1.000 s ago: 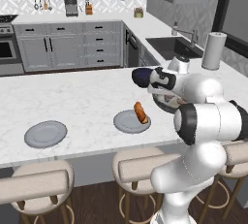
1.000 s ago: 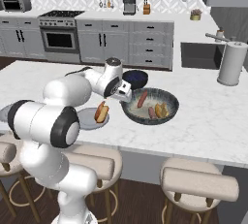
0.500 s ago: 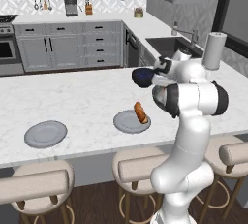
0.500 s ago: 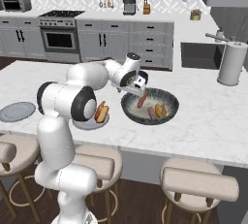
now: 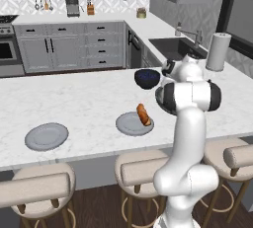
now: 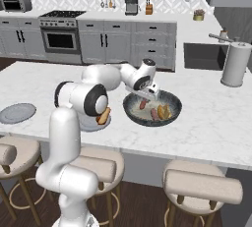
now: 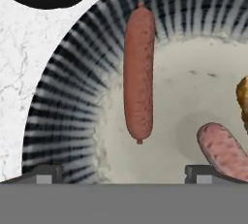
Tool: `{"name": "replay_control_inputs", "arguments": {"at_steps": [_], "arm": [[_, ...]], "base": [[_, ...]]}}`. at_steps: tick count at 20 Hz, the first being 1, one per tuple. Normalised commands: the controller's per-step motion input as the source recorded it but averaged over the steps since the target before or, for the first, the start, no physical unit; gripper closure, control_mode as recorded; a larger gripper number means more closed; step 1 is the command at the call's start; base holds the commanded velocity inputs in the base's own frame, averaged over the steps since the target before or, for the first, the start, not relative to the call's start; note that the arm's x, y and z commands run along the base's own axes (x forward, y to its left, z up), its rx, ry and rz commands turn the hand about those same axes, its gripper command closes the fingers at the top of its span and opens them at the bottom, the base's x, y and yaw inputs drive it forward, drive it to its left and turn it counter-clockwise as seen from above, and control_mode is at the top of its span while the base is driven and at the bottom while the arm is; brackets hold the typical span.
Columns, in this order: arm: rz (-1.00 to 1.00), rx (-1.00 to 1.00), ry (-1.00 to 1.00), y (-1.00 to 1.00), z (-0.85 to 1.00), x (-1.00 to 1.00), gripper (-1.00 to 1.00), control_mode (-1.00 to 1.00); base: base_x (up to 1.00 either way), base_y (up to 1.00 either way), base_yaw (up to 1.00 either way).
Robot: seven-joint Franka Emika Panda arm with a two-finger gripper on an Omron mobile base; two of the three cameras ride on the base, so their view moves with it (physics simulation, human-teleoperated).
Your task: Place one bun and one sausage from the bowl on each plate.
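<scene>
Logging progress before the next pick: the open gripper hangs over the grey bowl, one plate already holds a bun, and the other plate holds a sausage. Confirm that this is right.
Not quite: the other plate is bare, as the left base view shows. The open gripper does hang over the grey bowl, and the near plate holds a bun.

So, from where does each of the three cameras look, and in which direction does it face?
Left base view: behind the arm's left, facing over the island counter toward the sink; the white arm rises at lower right.
Right base view: behind its right, facing the stove wall; the arm rises at lower left, the open hand over the bowl.
Hand view: on the hand, looking down into the bowl at a sausage; fingertips at the bottom.
Both base views share the plate with food.
</scene>
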Motion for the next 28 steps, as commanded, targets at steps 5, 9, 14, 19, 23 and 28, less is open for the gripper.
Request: {"name": "replay_control_inputs", "arguments": {"at_steps": [5, 9, 14, 19, 23, 28], "arm": [[0.0, -0.01, -0.03, -0.01, -0.3, 0.31, -1.0, -1.0], [0.0, 0.0, 0.0, -0.14, -0.39, 0.75, -1.0, -1.0], [0.0, 0.0, -0.03, -0.23, -0.35, 0.35, -1.0, -1.0], [0.0, 0.0, 0.0, 0.02, -0.28, 0.02, 1.0, -1.0], [0.0, 0.0, -0.03, 0.12, -0.05, -0.22, 1.0, -1.0], [0.02, 0.0, -0.13, 0.18, 0.29, -0.5, 1.0, -1.0]], "base": [[0.0, 0.0, 0.0], [0.0, 0.0, 0.0], [0.0, 0.0, 0.0], [0.0, 0.0, 0.0], [0.0, 0.0, 0.0], [0.0, 0.0, 0.0]]}}
